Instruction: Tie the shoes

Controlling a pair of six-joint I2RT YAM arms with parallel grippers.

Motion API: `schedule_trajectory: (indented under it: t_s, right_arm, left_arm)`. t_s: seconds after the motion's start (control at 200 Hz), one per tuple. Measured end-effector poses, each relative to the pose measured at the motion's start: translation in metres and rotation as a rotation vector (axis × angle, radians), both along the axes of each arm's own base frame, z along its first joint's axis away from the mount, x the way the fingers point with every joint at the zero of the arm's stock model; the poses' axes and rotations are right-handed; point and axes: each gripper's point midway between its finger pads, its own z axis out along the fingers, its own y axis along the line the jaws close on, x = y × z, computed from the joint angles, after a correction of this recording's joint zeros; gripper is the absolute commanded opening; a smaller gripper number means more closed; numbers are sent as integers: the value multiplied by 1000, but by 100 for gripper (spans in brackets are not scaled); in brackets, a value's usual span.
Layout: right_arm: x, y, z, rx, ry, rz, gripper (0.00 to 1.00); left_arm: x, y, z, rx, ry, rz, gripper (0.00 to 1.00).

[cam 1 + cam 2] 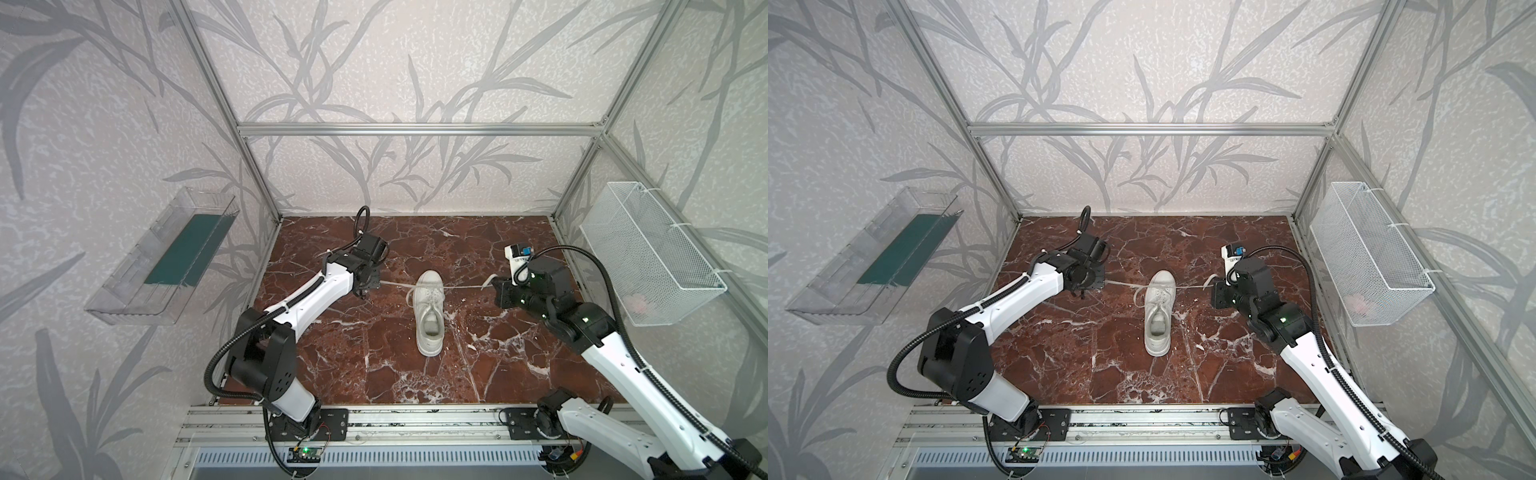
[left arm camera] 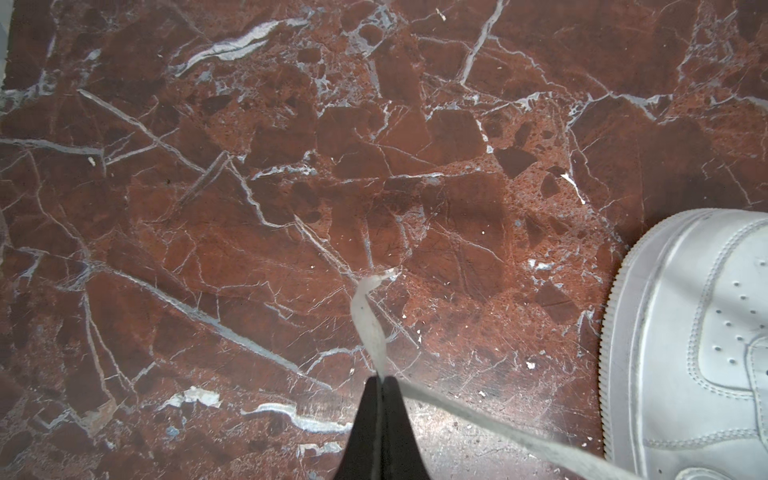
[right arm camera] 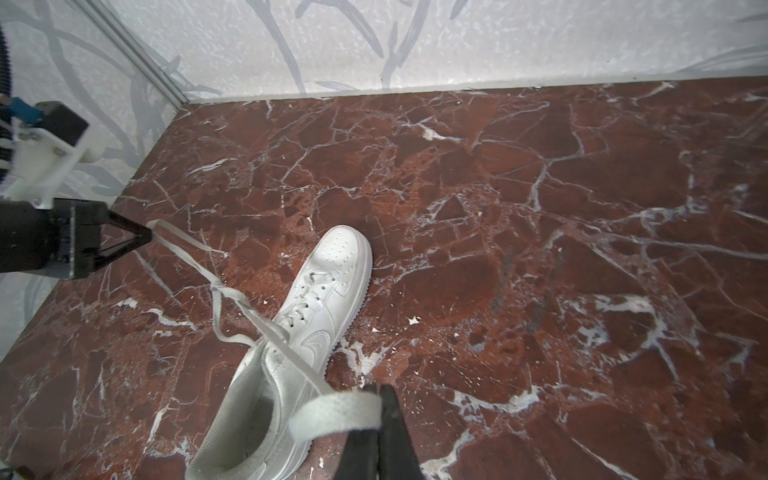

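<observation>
The sneaker point(image 1: 430, 316) lies in the middle of the desk point(image 1: 353, 365), toe toward the far wall. The left gripper point(image 2: 380, 386) is clenched on the left lace point(image 2: 478, 419), out to the shoe's left. The right gripper point(image 3: 380, 399) is clenched on a folded bit of the right lace point(image 3: 336, 415), out to its right. Both laces run taut. A knot point(image 3: 217, 287) sits just left of the shoe, with a slack loop point(image 1: 409, 297) beside it. This is probably a first knot not yet drawn down onto the tongue, though the view is too coarse to be sure. The bow seems yet to be made.
</observation>
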Motion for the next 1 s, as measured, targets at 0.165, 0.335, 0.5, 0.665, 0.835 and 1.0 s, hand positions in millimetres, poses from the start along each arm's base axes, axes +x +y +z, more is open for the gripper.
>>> schedule_trajectory:
  t_s: [0.165, 0.335, 0.5, 0.665, 0.835, 1.0]
  right_arm:
    - [-4, -20, -7, -10, 20, -70, 0]
    - [-5, -36, -13, -28, 40, -129, 0]
    - [-8, -56, -21, -39, 64, -206, 0]
    - [-12, -77, -23, -53, 66, -297, 0]
    - [-19, -99, -25, -63, 61, -383, 0]
    - [-27, -115, -30, -81, 55, -454, 0]
  left_arm:
    - [0, 8, 2, 7, -1, 11, 0]
    - [-8, 22, -5, 22, 27, 33, 0]
    - [-12, 35, -2, 21, 21, 57, 0]
    - [-14, 43, 2, 23, 13, 66, 0]
    - [-17, 51, -2, 29, 26, 79, 0]
    - [-21, 56, -5, 34, 35, 88, 0]
